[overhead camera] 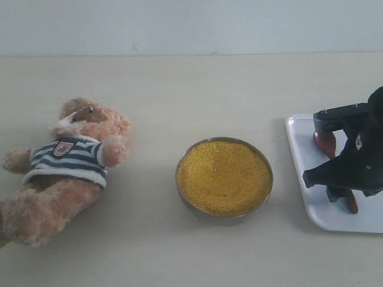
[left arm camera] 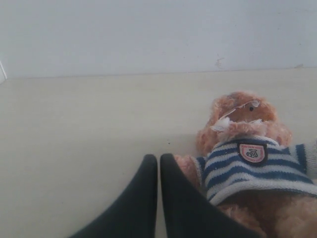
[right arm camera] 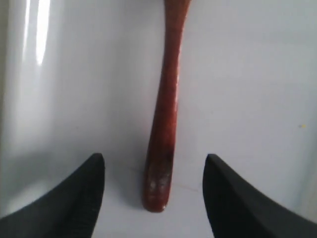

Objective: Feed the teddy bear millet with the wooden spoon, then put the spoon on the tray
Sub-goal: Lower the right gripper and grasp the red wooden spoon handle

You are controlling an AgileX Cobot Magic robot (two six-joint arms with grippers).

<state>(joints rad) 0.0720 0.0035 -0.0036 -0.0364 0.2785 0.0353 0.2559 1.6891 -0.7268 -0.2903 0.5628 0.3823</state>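
We find the wooden spoon lying on the tray, its handle between the parted jaws of the right gripper, neither touching it. Millet fills the metal bowl in the middle of the bench. The teddy bear lies on its back, with the left gripper beside it, jaws together on nothing.

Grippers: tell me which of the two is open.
The right gripper, spread wide either side of the wooden spoon lying on the tray; the left gripper is shut, empty, beside the teddy bear.
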